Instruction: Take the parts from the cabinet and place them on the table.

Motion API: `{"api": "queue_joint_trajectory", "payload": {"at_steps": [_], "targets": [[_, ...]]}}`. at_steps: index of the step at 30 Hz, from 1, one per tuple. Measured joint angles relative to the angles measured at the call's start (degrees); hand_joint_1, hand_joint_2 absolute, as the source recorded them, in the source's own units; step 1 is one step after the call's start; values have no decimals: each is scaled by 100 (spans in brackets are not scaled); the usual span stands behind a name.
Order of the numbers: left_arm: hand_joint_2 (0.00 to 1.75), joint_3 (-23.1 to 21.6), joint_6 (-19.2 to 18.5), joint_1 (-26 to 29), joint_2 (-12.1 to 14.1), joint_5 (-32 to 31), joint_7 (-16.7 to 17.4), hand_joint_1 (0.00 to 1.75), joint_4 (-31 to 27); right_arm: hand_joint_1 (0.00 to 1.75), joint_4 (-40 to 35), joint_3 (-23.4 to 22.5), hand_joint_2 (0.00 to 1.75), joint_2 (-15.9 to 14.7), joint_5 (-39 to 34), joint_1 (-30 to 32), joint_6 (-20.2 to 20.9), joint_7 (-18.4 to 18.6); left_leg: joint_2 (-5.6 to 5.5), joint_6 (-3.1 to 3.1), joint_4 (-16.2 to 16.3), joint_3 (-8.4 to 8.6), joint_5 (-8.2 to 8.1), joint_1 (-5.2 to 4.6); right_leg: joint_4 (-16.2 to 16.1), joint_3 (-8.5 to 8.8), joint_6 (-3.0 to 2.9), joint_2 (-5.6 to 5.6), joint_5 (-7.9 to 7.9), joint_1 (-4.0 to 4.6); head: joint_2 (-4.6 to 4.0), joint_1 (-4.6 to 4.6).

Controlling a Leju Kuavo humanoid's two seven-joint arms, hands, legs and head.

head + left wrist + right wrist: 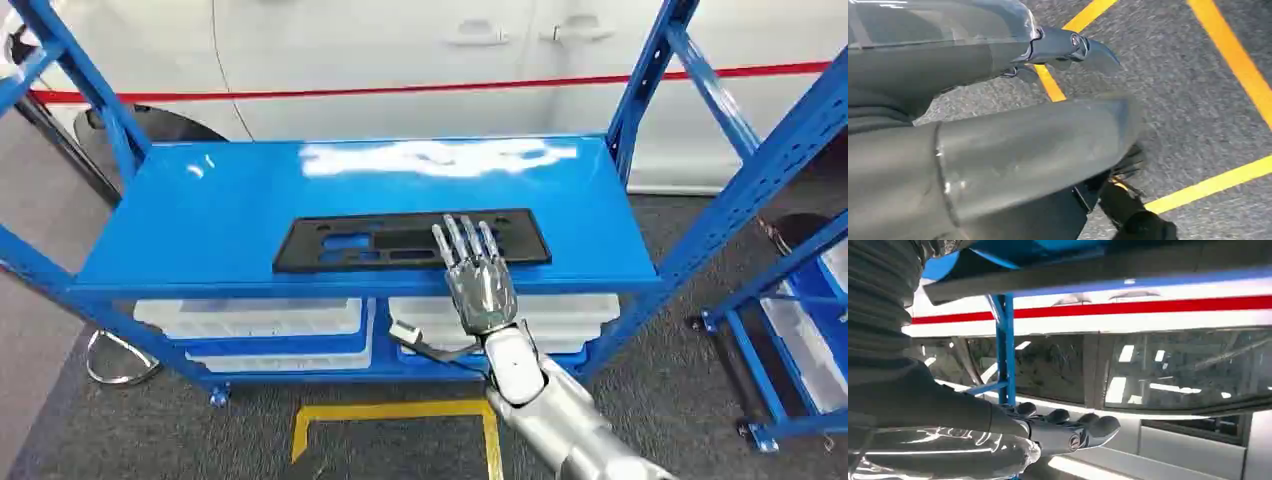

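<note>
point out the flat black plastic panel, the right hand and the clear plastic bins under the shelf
flat black plastic panel (370, 242): head view, left half beside its cutouts
right hand (478, 283): head view, silver back of the hand
clear plastic bins (250, 316): head view, front wall of the left bin

Head view: from high on the body, looking forward and down onto the blue shelf (250, 215), near enough to see the whole top from left edge to right edge, with the white car (400, 60) behind and grey floor (150, 430) with yellow tape (400, 412) below.

Left wrist view: close behind the left hand (998, 155), aimed down at the floor (1173, 100) and its yellow lines (1228, 55).

Right wrist view: turned, close behind the right hand (1058, 432), level with the shelf (1048, 250), facing the car (1148, 315) past a blue post (1005, 345).

Shared: shelf and car between head and right wrist; floor between head and left wrist.
</note>
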Motion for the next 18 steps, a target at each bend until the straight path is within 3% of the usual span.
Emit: {"api": "queue_joint_trajectory", "payload": {"at_steps": [2,3,4,5,7,8,9,10,11,12,13,14,15,17,18], "targets": [[0,11,6,4,0,0,6,0,0,0,0,-2,175,0,0,13,0,-4,0,-30,787,-509,-350,8,1,43,-18,-1,-54,15,0,2],[0,20,7,21,0,0,11,0,0,0,0,-7,175,0,0,26,0,-9,0,-39,1028,-712,-409,9,3,73,-19,2,-81,24,0,2],[0,24,9,33,0,0,13,0,0,0,0,-9,175,0,0,31,0,-28,1,-46,978,-771,-285,13,3,104,-18,9,-108,26,0,4],[0,26,9,34,0,0,13,0,0,0,0,-11,175,0,0,31,0,-48,1,-34,691,-712,-35,13,3,143,-10,18,-131,28,0,2],[0,28,9,19,2,0,15,0,0,0,0,-33,175,2,0,20,0,-77,4,27,-229,-385,595,11,3,225,13,21,-181,34,0,2],[0,33,11,11,7,0,17,0,0,0,4,-50,175,2,0,8,0,-83,13,67,-602,-286,747,2,4,245,29,18,-197,36,0,4],[0,35,11,-9,7,-2,22,0,0,0,11,-57,175,2,0,4,2,-83,12,71,-637,-286,482,-45,21,235,66,28,-214,56,0,2],[0,37,11,-17,7,-2,26,0,0,0,20,-63,175,2,0,2,2,-81,8,106,-620,-251,516,-46,18,221,107,21,-232,54,0,7],[0,37,11,-10,9,-2,28,0,0,0,24,-72,175,2,0,5,0,-74,0,135,-629,-249,654,-50,18,242,139,20,-248,51,0,0],[0,37,11,-7,11,-2,26,0,0,0,24,-77,175,2,0,0,0,-59,-7,157,-636,-232,661,-54,4,264,168,19,-250,50,0,4],[0,37,15,-9,7,9,18,0,0,0,24,-94,175,0,0,-11,0,-57,1,204,-717,-180,708,16,29,264,208,17,-289,71,0,0],[0,42,22,-13,7,24,-7,0,0,0,24,-120,175,-4,0,-19,0,-44,6,216,-743,-155,715,4,153,225,231,16,-370,48,0,4],[0,52,26,-20,7,55,-31,0,0,0,24,-138,175,-7,0,-31,0,-39,9,250,-741,-153,708,4,471,59,241,18,-564,43,0,2],[0,77,24,-19,9,61,-90,0,0,0,24,-162,175,-22,0,-6,0,-39,10,285,-735,-154,682,-6,1392,-451,278,18,-951,26,0,2],[0,83,24,-13,9,61,-94,0,0,0,24,-164,175,-33,0,14,0,-39,7,285,-731,-154,672,-8,1700,-647,289,17,-1005,22,0,4]]}}
